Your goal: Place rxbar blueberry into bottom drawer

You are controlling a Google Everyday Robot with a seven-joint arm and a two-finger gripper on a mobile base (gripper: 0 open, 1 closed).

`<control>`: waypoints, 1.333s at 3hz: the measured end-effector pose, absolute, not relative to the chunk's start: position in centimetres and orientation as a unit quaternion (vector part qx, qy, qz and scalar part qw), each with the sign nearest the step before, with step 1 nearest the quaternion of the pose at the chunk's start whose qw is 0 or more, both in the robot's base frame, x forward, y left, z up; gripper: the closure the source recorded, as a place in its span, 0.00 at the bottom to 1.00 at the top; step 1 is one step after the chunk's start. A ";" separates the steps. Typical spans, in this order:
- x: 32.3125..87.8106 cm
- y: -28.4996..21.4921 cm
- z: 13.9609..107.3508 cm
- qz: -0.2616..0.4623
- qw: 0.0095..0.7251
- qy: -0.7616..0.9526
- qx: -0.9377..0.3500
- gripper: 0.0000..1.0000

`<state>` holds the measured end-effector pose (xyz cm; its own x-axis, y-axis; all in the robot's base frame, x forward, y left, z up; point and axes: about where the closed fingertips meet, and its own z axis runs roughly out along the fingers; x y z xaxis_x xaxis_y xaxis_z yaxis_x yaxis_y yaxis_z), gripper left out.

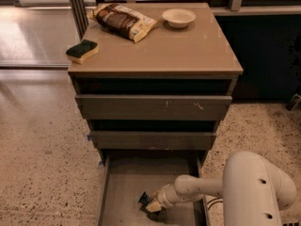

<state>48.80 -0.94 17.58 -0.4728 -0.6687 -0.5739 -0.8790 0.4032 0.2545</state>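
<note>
The bottom drawer is pulled open under the cabinet, a shallow tray with a flat grey floor. My gripper reaches down into it from the right, low over the drawer floor. A small dark navy-blue wrapper, the rxbar blueberry, shows at the gripper's tip, just above or on the floor. My white arm and its large rounded shoulder fill the lower right.
On the cabinet top lie a brown-and-cream snack bag, a white bowl and a green-and-yellow sponge. The two upper drawers are slightly ajar. Speckled floor lies to the left and right.
</note>
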 end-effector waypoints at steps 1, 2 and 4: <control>48.8 -0.9 17.6 0.270 0.195 0.815 -0.475 1.00; 49.6 -1.0 16.5 0.267 0.186 0.815 -0.480 1.00; 52.7 -2.7 14.9 0.220 0.190 0.829 -0.478 1.00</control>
<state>52.74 -2.68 14.90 -0.4706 -0.7085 -0.5259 -0.8761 0.4461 0.1830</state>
